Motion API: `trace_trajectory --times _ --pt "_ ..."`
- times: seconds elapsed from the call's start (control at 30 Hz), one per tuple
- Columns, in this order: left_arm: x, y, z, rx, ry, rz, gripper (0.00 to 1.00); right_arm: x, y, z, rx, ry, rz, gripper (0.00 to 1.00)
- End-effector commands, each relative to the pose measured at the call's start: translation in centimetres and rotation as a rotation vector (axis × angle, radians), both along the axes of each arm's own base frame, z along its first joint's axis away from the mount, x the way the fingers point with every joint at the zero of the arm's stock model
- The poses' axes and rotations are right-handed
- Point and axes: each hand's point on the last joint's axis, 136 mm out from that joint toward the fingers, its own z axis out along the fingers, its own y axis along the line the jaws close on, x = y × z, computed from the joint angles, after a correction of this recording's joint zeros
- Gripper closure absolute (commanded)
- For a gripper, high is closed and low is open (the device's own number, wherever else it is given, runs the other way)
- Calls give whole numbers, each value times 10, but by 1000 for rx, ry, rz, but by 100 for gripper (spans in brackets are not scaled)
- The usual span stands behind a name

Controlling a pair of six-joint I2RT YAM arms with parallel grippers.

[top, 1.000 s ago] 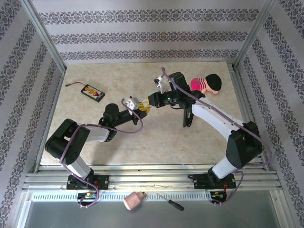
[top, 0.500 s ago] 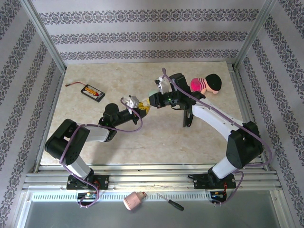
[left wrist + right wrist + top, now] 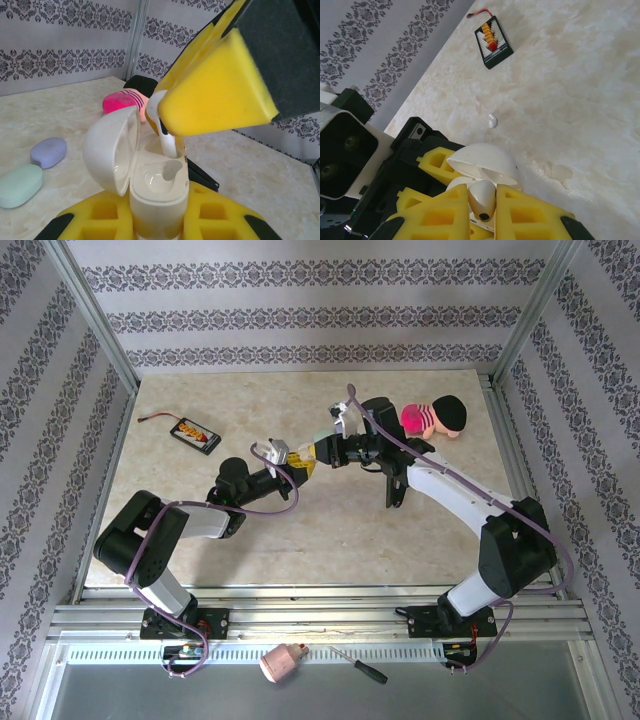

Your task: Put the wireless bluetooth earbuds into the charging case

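**As one earbud (image 3: 167, 142) stood at its case (image 3: 157, 185)**

While the left tool (image 3: 157, 225) clamped the white case upright, lid swung open, the right tool (image 3: 482, 196) pinched the white earbud, stem at a socket's mouth. Both met above the middle of the tabletop (image 3: 330, 540), bare surface all round and walls well apart. A second earbud (image 3: 492, 120) lay loose on it, short of one black battery pack (image 3: 492, 42). Two closed cases, a lilac case (image 3: 48, 152) and a mint case (image 3: 20, 185), lay side by side near one doll (image 3: 435, 418).

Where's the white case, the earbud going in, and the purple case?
white case (image 3: 158, 199), left wrist view, front of its base
earbud (image 3: 169, 145), left wrist view, its stem
purple case (image 3: 48, 151), left wrist view, middle of its top
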Motion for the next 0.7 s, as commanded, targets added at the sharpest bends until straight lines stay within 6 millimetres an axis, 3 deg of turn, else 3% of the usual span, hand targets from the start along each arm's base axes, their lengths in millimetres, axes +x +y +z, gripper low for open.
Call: trace_trajectory --times 0.0,0.2,0.67 --pt "11 6 47 -89 -119 40 100 -10 1 4 45 20 32 85" --pt "8 6 52 -105 -131 30 100 -8 -3 -4 22 35 11 83" --pt "4 3 56 -119 -142 -14 100 -2 -8 5 -23 -7 -11 70"
